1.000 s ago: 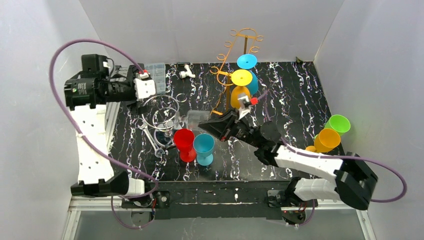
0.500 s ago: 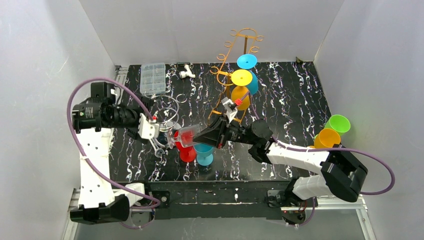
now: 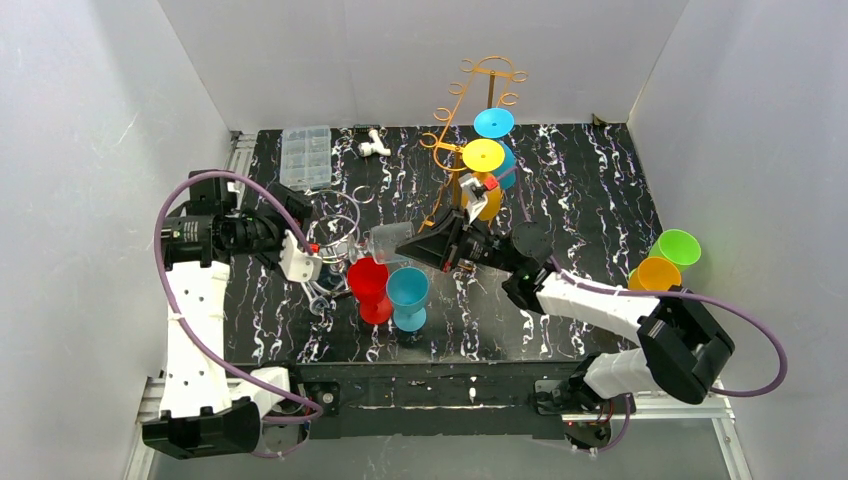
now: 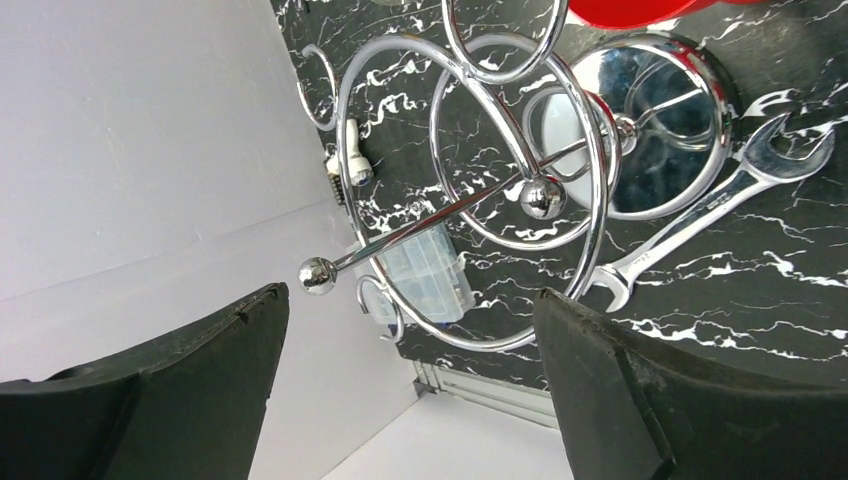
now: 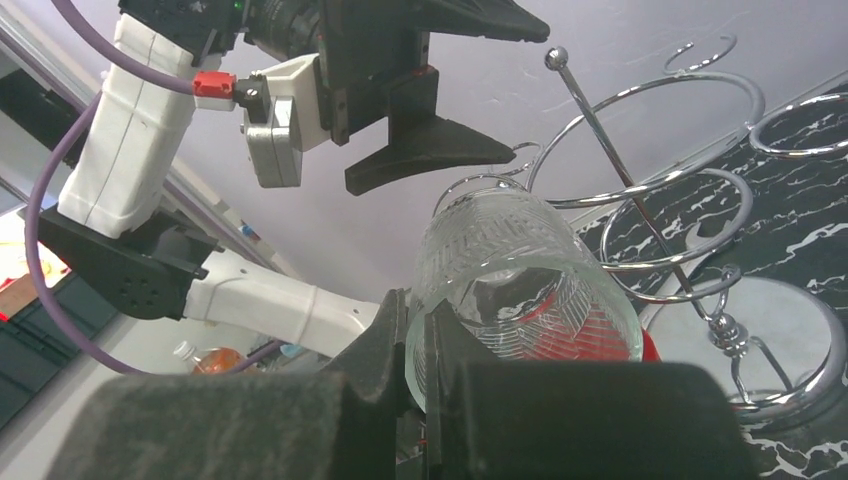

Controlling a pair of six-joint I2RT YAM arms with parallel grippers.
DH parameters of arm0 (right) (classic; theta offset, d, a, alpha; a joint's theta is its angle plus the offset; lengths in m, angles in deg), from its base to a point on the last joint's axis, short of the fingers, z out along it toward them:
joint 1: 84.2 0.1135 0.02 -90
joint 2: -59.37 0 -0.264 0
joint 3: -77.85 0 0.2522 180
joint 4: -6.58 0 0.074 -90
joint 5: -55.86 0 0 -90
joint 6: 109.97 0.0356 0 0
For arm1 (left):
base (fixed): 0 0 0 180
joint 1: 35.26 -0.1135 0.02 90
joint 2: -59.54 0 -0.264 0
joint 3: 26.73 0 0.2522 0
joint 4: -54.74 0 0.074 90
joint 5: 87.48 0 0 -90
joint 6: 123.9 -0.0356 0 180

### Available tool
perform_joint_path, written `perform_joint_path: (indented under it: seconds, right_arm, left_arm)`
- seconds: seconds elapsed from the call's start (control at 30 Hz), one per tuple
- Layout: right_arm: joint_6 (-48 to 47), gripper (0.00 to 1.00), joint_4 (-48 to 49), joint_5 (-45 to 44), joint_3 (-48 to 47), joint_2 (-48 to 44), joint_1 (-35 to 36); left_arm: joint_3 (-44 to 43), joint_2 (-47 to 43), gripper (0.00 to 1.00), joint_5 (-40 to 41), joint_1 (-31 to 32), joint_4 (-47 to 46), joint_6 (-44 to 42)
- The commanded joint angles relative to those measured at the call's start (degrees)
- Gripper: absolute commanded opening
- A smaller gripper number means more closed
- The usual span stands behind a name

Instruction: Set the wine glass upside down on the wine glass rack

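My right gripper point(image 3: 418, 250) is shut on the rim of a clear patterned glass point(image 3: 388, 240), one finger inside and one outside. The glass point(image 5: 520, 290) lies on its side in the air, closed end towards the chrome wine glass rack point(image 3: 335, 222); its stem shows from above. The rack's rings and ball-tipped rod point(image 5: 650, 190) stand just beyond it. My left gripper point(image 3: 318, 262) hovers open at the rack's near left side, nothing between its fingers point(image 5: 430, 150). Seen from the left wrist, the rack point(image 4: 520, 180) fills the gap ahead of the left gripper point(image 4: 410, 300).
A red wine glass point(image 3: 368, 285) and a blue one point(image 3: 408, 295) stand upright below the held glass. An orange wire rack point(image 3: 470, 130) at the back holds hanging coloured glasses. Green point(image 3: 675, 247) and orange point(image 3: 652, 278) glasses stand far right. A wrench point(image 4: 700, 215) and a clear box point(image 3: 307, 155) lie near the chrome rack.
My left arm has come down a little beside the chrome rack, gripper still open. My right gripper still holds the clear glass in nearly the same place.
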Motion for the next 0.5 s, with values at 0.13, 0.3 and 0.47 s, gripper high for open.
perform_joint_path:
  seconds: [0.13, 0.3, 0.47]
  right_arm:
    - [-3.5, 0.01, -1.0, 2.5, -5.3, -2.4, -6.4]
    - [-6.5, 0.01, -5.2, 3.5, -8.1, -3.3, -9.4]
    - [-3.9, 0.01, -2.5, 5.0, -10.8, -1.3, -9.4]
  left_arm:
    - [0.7, -0.9, 0.77, -2.6, 2.3, -4.0, -15.8]
    - [-2.0, 1.8, 0.68, -2.2, 4.2, -4.0, -13.1]
    - [-2.1, 3.2, 0.71, 0.7, 7.9, -4.2, -17.4]
